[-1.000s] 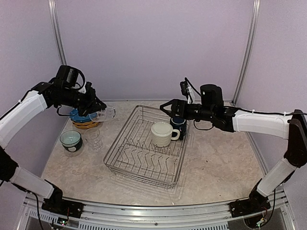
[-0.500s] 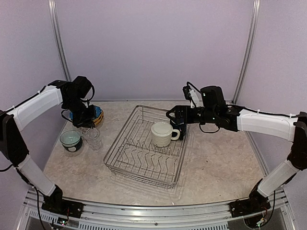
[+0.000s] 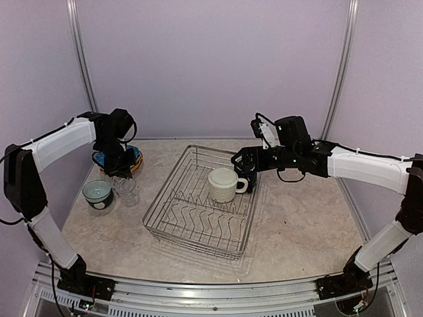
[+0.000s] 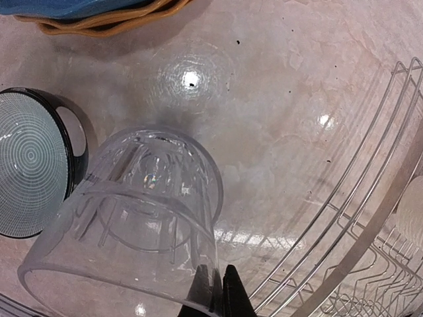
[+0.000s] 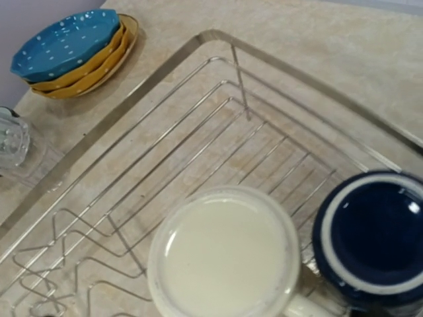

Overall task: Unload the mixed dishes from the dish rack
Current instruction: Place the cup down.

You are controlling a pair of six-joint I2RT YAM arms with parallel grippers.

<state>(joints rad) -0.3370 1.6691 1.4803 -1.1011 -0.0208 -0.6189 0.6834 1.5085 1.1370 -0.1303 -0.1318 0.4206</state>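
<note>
My left gripper [image 4: 215, 296] is shut on the rim of a clear glass tumbler [image 4: 132, 218] and holds it low over the table, left of the dish rack [image 3: 198, 211]. In the top view, the gripper [image 3: 120, 173] and tumbler [image 3: 127, 190] are between the teal-and-white bowl [image 3: 98, 193] and the rack. I cannot tell whether a second tumbler stands there. The cream mug [image 3: 223, 184] and navy mug [image 3: 246, 173] stand in the rack's far right end. My right gripper [image 3: 240, 161] hovers over the navy mug [image 5: 377, 231]. Its fingers do not show in the right wrist view.
A stack of mustard-yellow and blue speckled plates [image 3: 117, 158] lies at the far left, just behind the left gripper. The bowl [image 4: 30, 172] is close beside the held tumbler. The rack's rim wire [image 4: 370, 218] runs to the tumbler's right. Upright tines fill the rack's near half.
My left gripper has swung the tumbler from lying sideways above the plates down towards the table beside the bowl. My right gripper has shifted slightly over the navy mug.
</note>
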